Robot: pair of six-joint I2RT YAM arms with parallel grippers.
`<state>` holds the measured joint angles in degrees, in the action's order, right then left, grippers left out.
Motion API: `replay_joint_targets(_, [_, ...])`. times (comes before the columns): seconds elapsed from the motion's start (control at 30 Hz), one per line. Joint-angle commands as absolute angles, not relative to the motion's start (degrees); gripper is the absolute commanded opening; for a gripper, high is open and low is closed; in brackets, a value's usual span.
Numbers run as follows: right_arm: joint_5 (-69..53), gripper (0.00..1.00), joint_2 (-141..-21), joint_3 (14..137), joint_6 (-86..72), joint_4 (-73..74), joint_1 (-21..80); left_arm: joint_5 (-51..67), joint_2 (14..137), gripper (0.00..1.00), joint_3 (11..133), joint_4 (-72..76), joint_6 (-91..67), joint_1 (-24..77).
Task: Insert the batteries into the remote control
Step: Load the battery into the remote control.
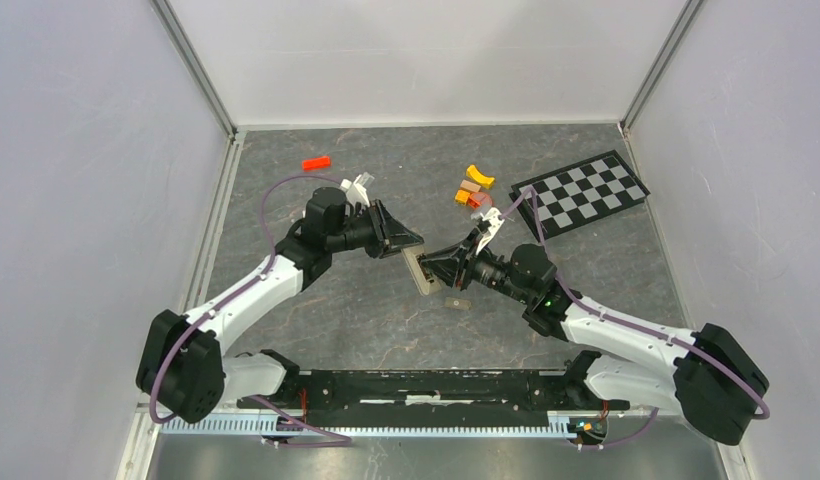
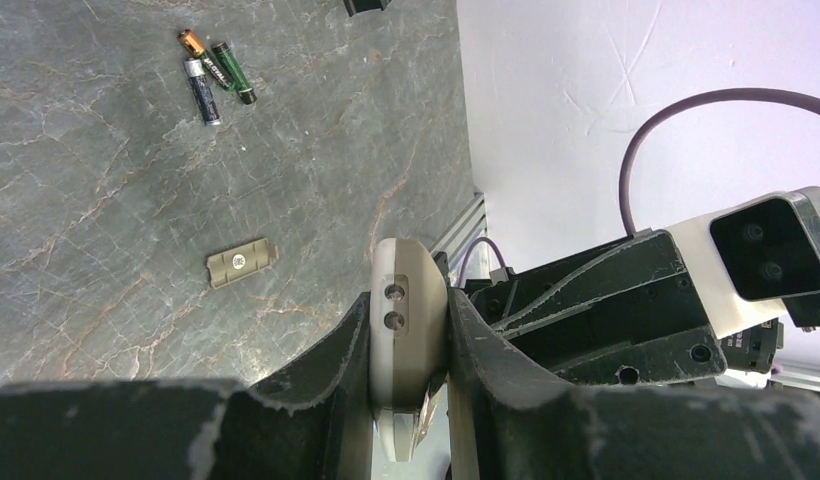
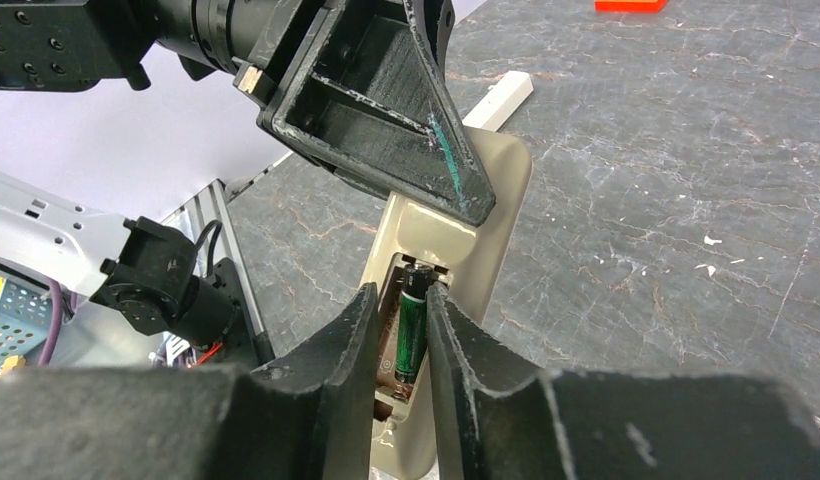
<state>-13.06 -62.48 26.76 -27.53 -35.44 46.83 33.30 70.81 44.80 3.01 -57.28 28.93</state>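
a: my left gripper point(image 2: 408, 312) is clenched on the remote control point(image 3: 494, 190), mid-frame. one battery point(image 3: 412, 335) lies inside it, lower centre.
b: right gripper point(image 3: 401, 296)?
a: straddling it. gripping or released, i can't tell. if it's unseated, lifting off could flick it out.

Overhead rear view, two close wrist views (all on remote control point(image 1: 424, 272))

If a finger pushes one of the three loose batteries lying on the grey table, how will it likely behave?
The three small cylindrical batteries lie on their sides on the smooth grey stone-patterned table, so a sideways push would probably roll one away. They lie close together, so one may knock its neighbours.
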Motion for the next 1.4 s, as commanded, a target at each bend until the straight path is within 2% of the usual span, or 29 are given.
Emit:
replay_joint_targets(0.0, [-13.29, 0.3, -61.15, 26.93, -25.7, -34.95, 46.76, 34.82, 71.37, 0.02, 47.8, 3.66, -58.18, 28.48])
replay_joint_targets(0.17, [-12.83, 0.35, -60.58, 29.22, -27.82, -32.13, 46.58, 33.16, 71.63, 0.02, 48.33, 1.46, -55.48, 28.3])
replay_joint_targets(0.23, [-12.53, 0.45, -60.18, 30.32, -29.85, -30.48, 46.4, 32.47, 71.55, 0.02, 48.34, 0.86, -54.33, 28.31])
replay_joint_targets(0.33, [-16.81, 0.68, -59.83, 32.15, -32.34, -29.57, 46.33, 31.59, 71.38, 0.02, 48.08, 0.48, -52.74, 28.13])
replay_joint_targets(0.47, [-14.97, 0.85, -57.96, 32.89, -38.76, -26.86, 46.32, 31.0, 70.15, 0.02, 47.81, 0.36, -51.12, 27.63])
replay_joint_targets(0.6, [-8.64, 0.97, -55.48, 32.96, -44.53, -19.24, 46.32, 31.14, 69.17, 0.02, 47.9, 0.38, -50.45, 27.25])
replay_joint_targets(0.77, [-6.92, 0.98, -54.72, 30.01, -59.77, -18.2, 46.32, 31.56, 67.78, 0.02, 47.48, 2.31, -49.88, 27.14])
replay_joint_targets(0.9, [-8.44, 0.98, -54.19, 25.72, -72.68, -27.55, 47.14, 31.31, 66.65, 0.02, 47.31, 4.6, -51.07, 26.94])
replay_joint_targets(1.37, [-0.42, 0.98, -52.95, 27.73, -83.15, -20.65, 47.81, 27.77, 65.12, 0.02, 44.3, 14.76, -60.02, 26.21])
